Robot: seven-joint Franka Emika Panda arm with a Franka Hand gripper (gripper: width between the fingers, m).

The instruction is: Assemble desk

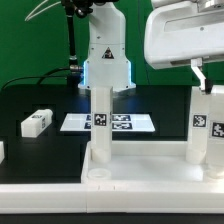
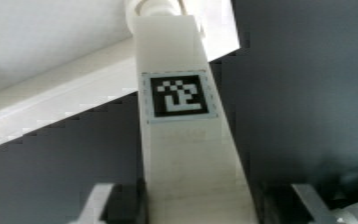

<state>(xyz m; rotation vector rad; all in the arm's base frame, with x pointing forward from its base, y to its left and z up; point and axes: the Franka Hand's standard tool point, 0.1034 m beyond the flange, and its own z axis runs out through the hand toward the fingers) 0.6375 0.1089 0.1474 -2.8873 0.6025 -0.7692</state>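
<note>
1. We see the jaws partly closed: one finger point(image 2: 101, 205) stands on each side of an upright leg point(image 2: 190, 150), gripping it.
2. The gripper point(image 1: 206, 80) hangs over the tabletop point(image 1: 150, 175), at the end toward the exterior view's right, where that leg stands.
3. Two more legs stand upright on the tabletop too. We cannot tell how deep either sits in its socket.
4. Beyond the tabletop a loose leg point(image 1: 37, 122) lies flat, beside the marker board point(image 1: 110, 122).
</note>
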